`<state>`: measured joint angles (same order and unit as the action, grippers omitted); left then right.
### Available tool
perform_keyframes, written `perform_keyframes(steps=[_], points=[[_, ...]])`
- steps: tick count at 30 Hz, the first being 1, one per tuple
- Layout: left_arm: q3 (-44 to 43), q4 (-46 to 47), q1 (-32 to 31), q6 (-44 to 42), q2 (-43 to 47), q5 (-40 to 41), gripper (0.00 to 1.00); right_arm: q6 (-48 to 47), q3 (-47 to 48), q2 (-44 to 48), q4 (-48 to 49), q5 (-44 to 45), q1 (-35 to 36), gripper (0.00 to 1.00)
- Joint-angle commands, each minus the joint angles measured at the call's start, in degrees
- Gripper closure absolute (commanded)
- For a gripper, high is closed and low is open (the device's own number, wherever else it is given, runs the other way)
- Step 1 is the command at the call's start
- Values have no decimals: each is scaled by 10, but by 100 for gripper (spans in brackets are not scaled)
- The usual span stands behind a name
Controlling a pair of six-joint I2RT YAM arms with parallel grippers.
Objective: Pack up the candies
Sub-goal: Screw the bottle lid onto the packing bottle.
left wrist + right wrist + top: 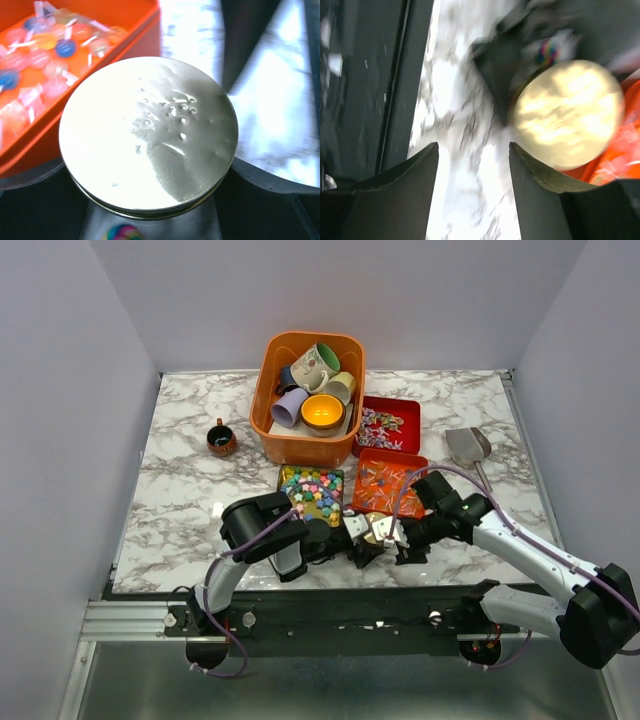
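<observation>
Speckled multicolour candies (312, 492) fill a small yellow tray. More wrapped candies (385, 485) lie in an orange tray (415, 462), which the left wrist view shows as an orange tray (145, 30) holding pink and blue candies (45, 55). A red tray (405, 405) behind holds another lot. My left gripper (355, 540) (150, 172) is shut on a jar with a round metal lid (150, 135) (377, 528); a multicolour candy (122, 232) shows under the lid. My right gripper (400, 538) (474, 150) hangs open over bare marble, with the lid (567, 115) just to its left.
An orange basket (300, 445) of ceramic mugs stands at the back centre. A small brown cup (221, 438) sits to its left, and a metal scoop (468, 445) lies at the right. White walls close in the marble table (180, 510) on three sides.
</observation>
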<state>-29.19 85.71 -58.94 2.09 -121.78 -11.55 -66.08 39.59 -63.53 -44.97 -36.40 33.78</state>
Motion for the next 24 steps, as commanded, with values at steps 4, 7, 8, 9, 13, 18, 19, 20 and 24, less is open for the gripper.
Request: perform_keyframes(steps=[4, 7, 8, 9, 13, 18, 19, 20, 24], points=[[11, 109, 46, -23, -24, 157, 100, 14, -23, -2, -47, 51, -2, 35], [13, 107, 46, -23, -29, 130, 100, 22, -7, -4, -40, 46, -3, 35], [15, 108, 46, -25, -29, 117, 100, 35, 0, -3, -37, 46, -3, 35], [23, 108, 45, -28, -29, 92, 100, 40, 6, -3, -35, 41, -10, 34], [38, 107, 40, -31, -22, 17, 100, 77, 46, -6, -35, 17, -39, 34], [52, 108, 32, -83, -15, -77, 100, 100, 87, -19, -29, -20, -76, 19], [54, 108, 32, -92, -14, -91, 100, 92, 89, -22, -31, -24, -77, 17], [56, 107, 32, -101, -14, -115, 100, 72, 89, -25, -33, -30, -77, 15], [65, 107, 33, -104, -8, -194, 100, 26, 85, -42, -24, -50, -77, 11]])
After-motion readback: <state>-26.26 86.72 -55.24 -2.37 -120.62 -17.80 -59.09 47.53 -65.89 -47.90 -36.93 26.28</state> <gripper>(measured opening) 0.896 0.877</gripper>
